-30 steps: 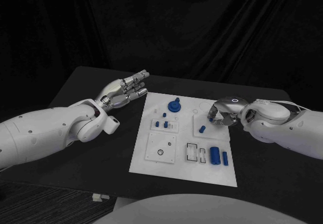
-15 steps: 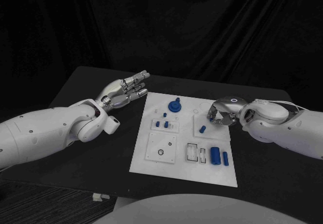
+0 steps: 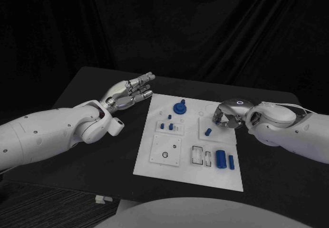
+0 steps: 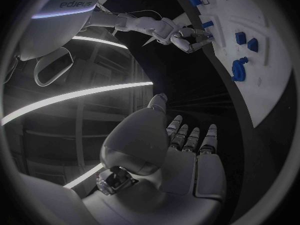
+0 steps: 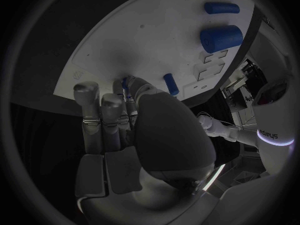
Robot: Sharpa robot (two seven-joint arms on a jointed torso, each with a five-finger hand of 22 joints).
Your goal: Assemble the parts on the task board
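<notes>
Here the white rectangular task board (image 3: 192,171) lies in the middle of the black table (image 3: 89,156). The right silver hand (image 3: 227,118) hangs over the board's right edge, near its far end, fingers curled downward around a small blue part (image 5: 125,83) pinched at their tips just above the white surface. The left silver hand (image 3: 129,92) hovers off the board's far left corner, above the table, fingers straight, slightly spread, holding nothing. On the board, a blue round knobbed piece (image 3: 179,108) stands near the far edge, two small blue blocks (image 3: 165,126) sit in a left-side plate, and a thick blue cylinder (image 3: 221,158) lies beside a slim blue bar (image 3: 232,162) toward the near right corner.
</notes>
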